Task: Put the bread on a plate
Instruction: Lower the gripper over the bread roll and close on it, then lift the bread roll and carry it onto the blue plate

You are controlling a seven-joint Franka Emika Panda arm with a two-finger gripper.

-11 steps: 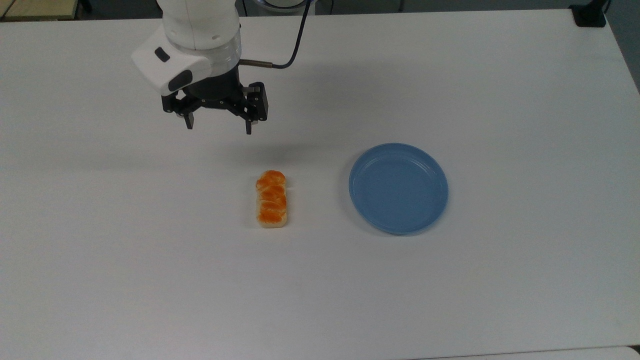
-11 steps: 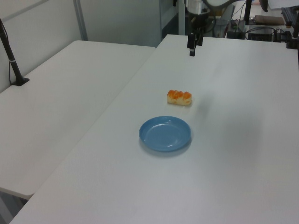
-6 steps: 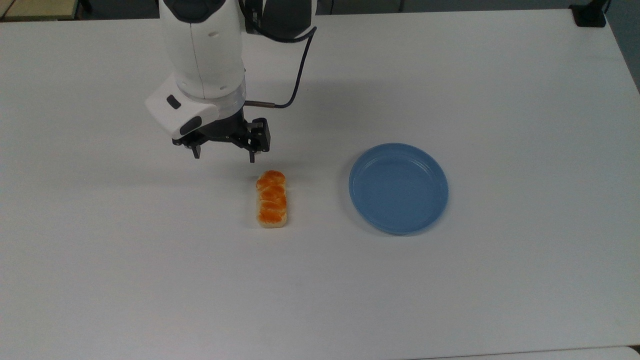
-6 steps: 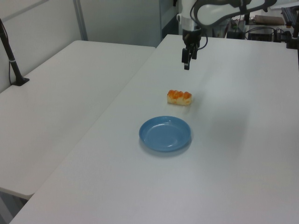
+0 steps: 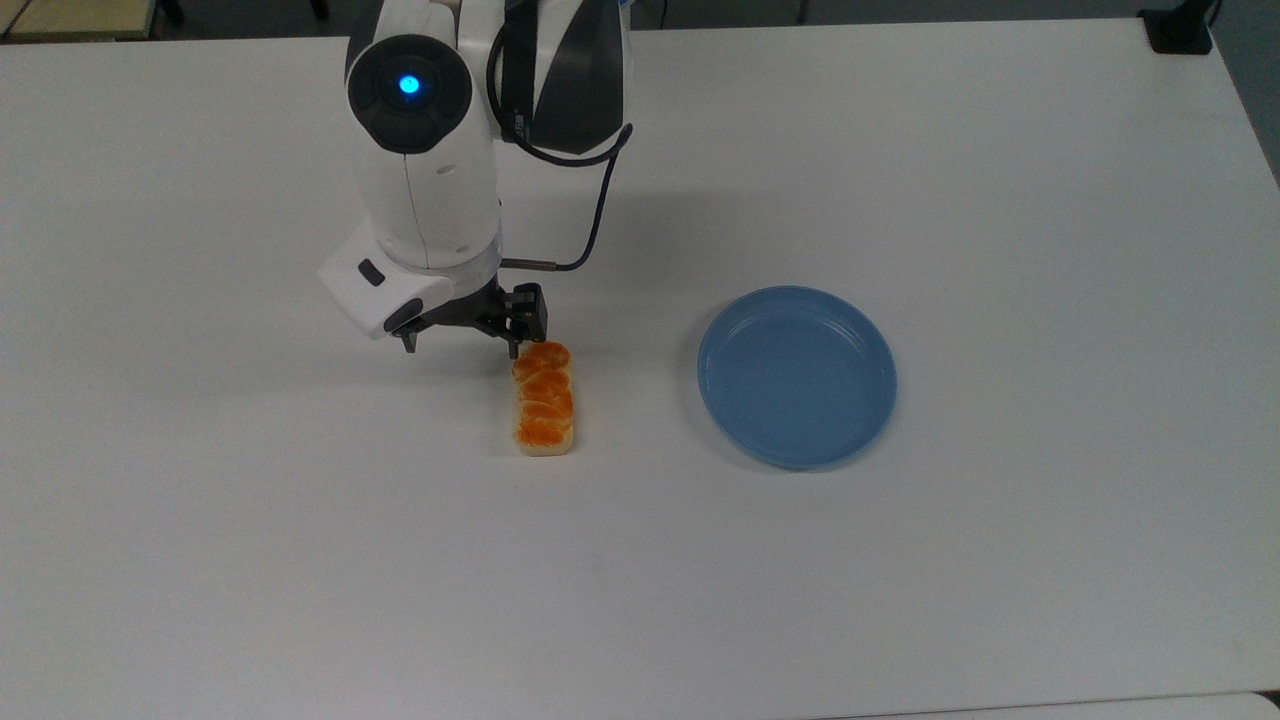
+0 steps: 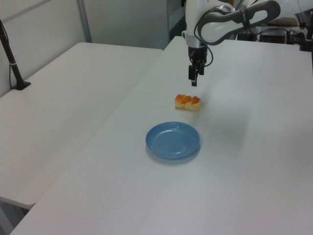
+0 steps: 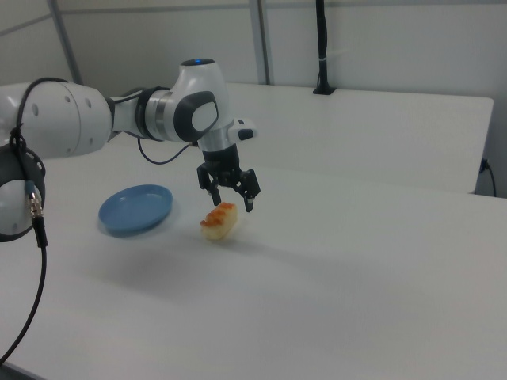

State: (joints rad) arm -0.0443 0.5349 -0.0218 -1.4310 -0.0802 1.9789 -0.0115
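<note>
The bread is a small loaf with an orange glazed top, lying lengthwise on the white table. To the top view's right of it sits the empty light-blue plate, apart from the loaf. My gripper hangs open with nothing in it, just off the loaf's far end; its left fingertip is close to that end. In the left view the gripper is above and behind the bread, with the plate nearer. In the right view the gripper hovers just over the bread, beside the plate.
A black cable loops from the wrist. A black clamp stands at the table's far right corner in the top view. A second white table adjoins on the left view's left.
The arm has come down and forward from the back of the table to the bread's far end. The fingers stayed open. Bread and plate have not moved.
</note>
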